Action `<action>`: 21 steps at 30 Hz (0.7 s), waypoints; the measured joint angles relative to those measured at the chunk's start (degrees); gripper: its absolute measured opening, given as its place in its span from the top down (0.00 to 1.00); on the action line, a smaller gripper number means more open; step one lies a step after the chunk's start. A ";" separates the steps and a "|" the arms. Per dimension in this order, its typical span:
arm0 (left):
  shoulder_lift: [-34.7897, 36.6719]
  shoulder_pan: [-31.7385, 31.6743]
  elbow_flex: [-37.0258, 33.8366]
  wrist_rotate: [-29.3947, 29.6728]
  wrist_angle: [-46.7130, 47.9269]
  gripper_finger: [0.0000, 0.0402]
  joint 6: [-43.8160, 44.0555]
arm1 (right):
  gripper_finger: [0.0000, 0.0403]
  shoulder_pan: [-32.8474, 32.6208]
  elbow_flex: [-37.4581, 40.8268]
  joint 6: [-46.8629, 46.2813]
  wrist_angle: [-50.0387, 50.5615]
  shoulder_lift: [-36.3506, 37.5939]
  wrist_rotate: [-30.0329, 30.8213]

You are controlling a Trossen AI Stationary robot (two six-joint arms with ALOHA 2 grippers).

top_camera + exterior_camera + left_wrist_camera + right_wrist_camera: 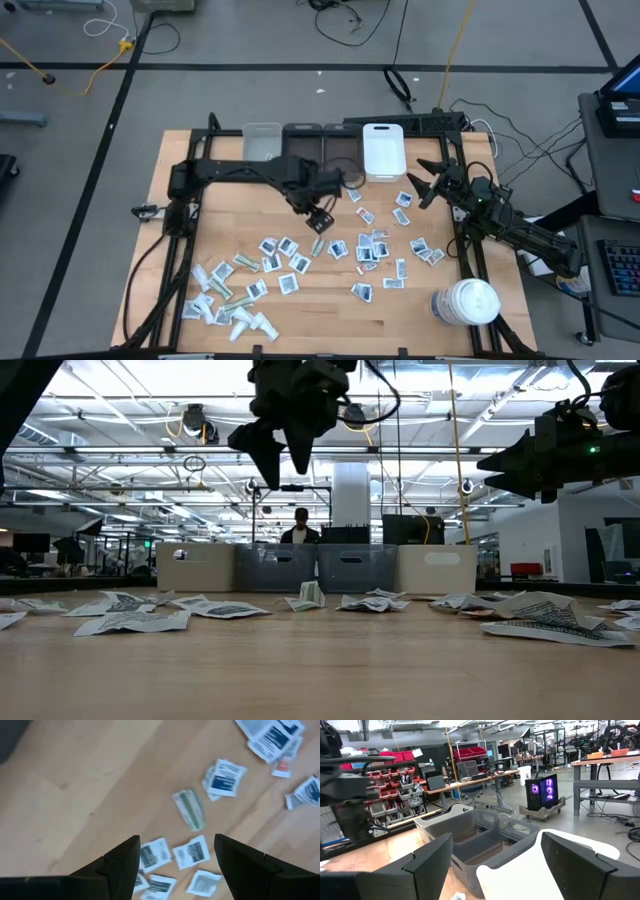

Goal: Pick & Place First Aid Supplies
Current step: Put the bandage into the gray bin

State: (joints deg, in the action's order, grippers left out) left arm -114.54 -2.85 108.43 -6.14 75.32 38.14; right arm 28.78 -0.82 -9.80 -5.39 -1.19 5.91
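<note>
The first aid supplies lie flat and scattered over the wooden table: small white sachets with dark print (368, 246) and pale greenish wrapped strips (228, 296). My left gripper (319, 217) hangs open above the table's middle, touching nothing. Its wrist view shows its open fingers (177, 840) over a greenish strip (189, 809) and sachets (192, 852). In the low view my left gripper (283, 460) is well above the table. My right gripper (425, 182) is open in the air near the white bin (383, 150), and its wrist view (497, 840) looks at the bins.
Several bins stand in a row along the far edge: a light grey one (262, 140), two dark ones (320, 142) and the white one. A large white lidded jar (468, 300) stands at the near right corner. Bare wood (240, 215) lies left of centre.
</note>
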 joint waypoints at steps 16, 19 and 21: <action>-4.95 5.50 0.76 -0.13 -1.39 0.40 10.06 | 0.26 0.02 0.00 0.00 -0.15 0.00 0.00; -7.43 6.61 0.76 0.57 -2.08 0.40 10.61 | 0.26 0.01 0.01 0.00 -0.02 0.00 0.02; -9.55 7.25 0.73 1.23 -2.39 0.39 11.24 | 0.26 0.02 0.00 0.00 -0.01 -0.02 0.02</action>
State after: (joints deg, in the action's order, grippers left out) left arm -124.09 4.40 109.16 -4.91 72.93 49.38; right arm 28.80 -0.82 -9.80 -5.40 -1.21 5.93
